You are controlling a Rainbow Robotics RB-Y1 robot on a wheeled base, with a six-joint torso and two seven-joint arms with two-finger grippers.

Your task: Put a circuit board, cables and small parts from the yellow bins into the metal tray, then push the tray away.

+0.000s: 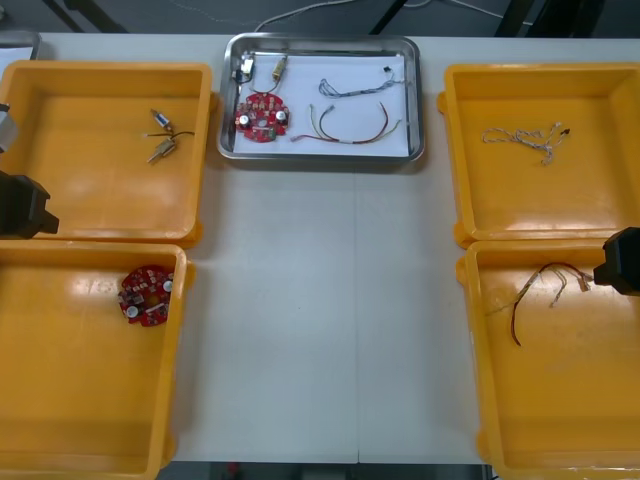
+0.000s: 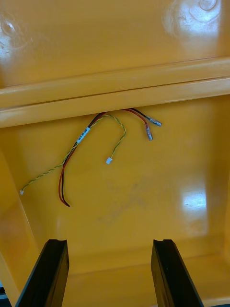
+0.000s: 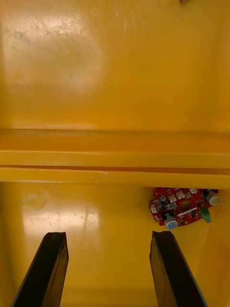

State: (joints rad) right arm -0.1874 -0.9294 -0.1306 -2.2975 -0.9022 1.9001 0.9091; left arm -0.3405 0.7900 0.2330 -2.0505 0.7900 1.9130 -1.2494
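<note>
Red-and-yellow cable (image 2: 83,135) ahead of right gripper (image 2: 109,243), untouched

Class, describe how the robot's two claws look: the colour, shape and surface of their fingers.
Both the left claw and the right claw have two plain black fingers. These are flat, slab-like bars with squared tips and a matte surface, without markings.

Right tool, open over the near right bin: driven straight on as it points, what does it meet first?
Probably the bare floor of the yellow bin: the right tool, fingers open, aims short of the red and yellow cable, though depth is unclear.
</note>
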